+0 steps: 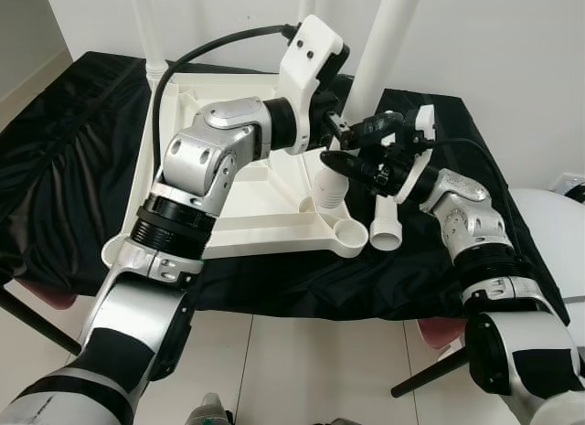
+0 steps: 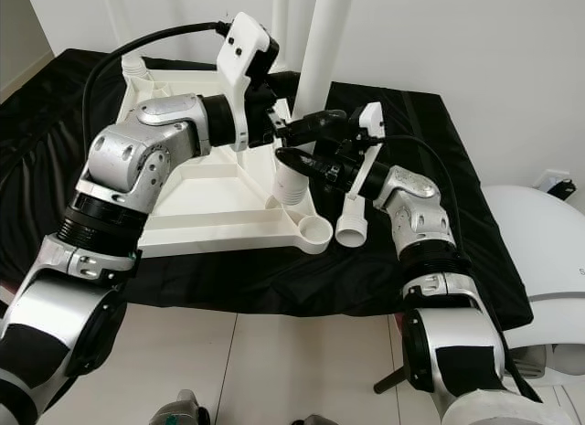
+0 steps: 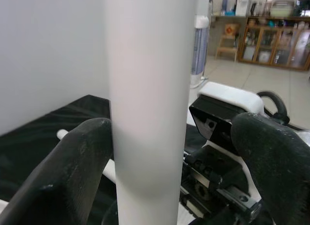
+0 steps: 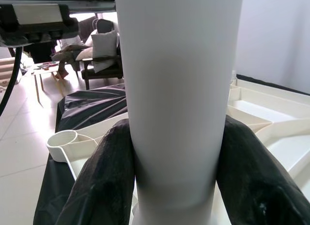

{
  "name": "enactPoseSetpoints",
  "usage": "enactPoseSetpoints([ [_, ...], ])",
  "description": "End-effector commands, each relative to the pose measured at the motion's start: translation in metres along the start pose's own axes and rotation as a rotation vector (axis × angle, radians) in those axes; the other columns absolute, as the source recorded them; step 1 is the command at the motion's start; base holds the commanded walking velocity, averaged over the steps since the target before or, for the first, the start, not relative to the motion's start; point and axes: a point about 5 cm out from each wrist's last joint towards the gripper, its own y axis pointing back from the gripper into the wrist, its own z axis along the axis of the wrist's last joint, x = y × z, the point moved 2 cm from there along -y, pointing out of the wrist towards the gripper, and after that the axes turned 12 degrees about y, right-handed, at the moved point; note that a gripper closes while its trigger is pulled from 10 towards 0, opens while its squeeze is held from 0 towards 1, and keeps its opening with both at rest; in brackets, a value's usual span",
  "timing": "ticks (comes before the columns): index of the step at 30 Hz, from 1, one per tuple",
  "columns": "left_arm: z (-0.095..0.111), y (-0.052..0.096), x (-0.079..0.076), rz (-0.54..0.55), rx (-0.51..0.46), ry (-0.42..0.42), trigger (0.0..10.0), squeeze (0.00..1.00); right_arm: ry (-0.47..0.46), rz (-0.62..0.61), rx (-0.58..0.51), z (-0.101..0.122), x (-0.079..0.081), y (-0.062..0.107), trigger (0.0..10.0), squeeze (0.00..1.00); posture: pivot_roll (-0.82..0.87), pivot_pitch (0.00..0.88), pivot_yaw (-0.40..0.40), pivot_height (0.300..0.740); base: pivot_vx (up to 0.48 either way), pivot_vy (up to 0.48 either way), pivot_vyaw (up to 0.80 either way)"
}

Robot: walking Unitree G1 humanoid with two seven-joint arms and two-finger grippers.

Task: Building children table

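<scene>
Fingers, right wrist view: I see my right gripper (image 4: 177, 172) with both black fingers (image 4: 104, 181) pressed against one white table leg (image 4: 178, 89), one finger each side, clamped.
Fingers, left wrist view: my left gripper (image 3: 164, 162) has two fingers (image 3: 72, 172) spread around that leg; one touches it, the other stands clear (so not squeezing).
Left eye view, table: one white tabletop frame (image 1: 265, 192) lies upside down on one black cloth (image 1: 64, 169).
Left eye view, legs: I count four; one upright at the near right corner between both grippers, two more standing at the back, and one loose leg (image 1: 388, 222) lying on the cloth just beside the frame.
Left eye view, sockets: one open round corner socket (image 1: 348, 234) at the frame's nearest corner.
Right eye view, arms: two silver arms, the left one reaching across the frame, the right one coming in from the cloth side.
</scene>
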Motion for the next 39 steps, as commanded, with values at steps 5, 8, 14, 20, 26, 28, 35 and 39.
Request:
enactPoseSetpoints([
  [5,0.002,0.024,0.006,-0.071,-0.060,0.166,10.0,0.00,-0.003,-0.040,0.013,0.000,-0.006,0.003,10.0,0.00,0.05,0.000,-0.039,0.740,0.000,0.000,0.00],
  [8,-0.003,0.053,0.022,-0.015,-0.139,0.275,10.0,0.00,-0.021,-0.080,0.007,-0.002,-0.008,0.009,10.0,0.00,0.04,0.000,-0.034,0.740,0.000,0.000,0.00],
  [14,-0.016,0.065,0.044,0.224,-0.169,0.223,10.0,0.00,-0.015,-0.146,0.012,-0.005,-0.011,0.013,10.0,0.00,0.05,0.000,-0.040,0.740,0.000,0.000,0.00],
  [20,-0.048,0.061,0.045,0.382,-0.063,0.032,10.0,0.00,-0.022,-0.217,-0.021,-0.004,-0.013,0.012,10.0,0.00,0.06,0.000,-0.049,0.740,0.000,0.000,0.00],
  [26,-0.082,0.056,0.036,0.401,0.090,-0.134,10.0,0.00,-0.019,-0.285,-0.081,0.001,-0.010,0.009,10.0,0.00,0.06,0.000,-0.054,0.740,0.000,0.000,0.00],
  [28,-0.103,0.053,0.029,0.377,0.156,-0.128,10.0,0.00,-0.020,-0.343,-0.118,0.004,-0.004,0.007,10.0,0.00,0.06,0.000,-0.054,0.740,0.000,0.000,0.00],
  [35,-0.120,0.053,0.023,0.345,0.185,-0.141,10.0,0.00,-0.034,-0.428,-0.128,-0.001,0.008,0.010,10.0,0.00,0.04,0.008,-0.051,0.740,0.000,0.000,0.00],
  [39,-0.124,0.049,0.017,0.299,0.196,-0.186,10.0,0.00,-0.044,-0.444,-0.113,-0.005,0.013,0.015,10.0,0.00,0.04,0.011,-0.051,0.740,0.000,0.000,0.00],
])
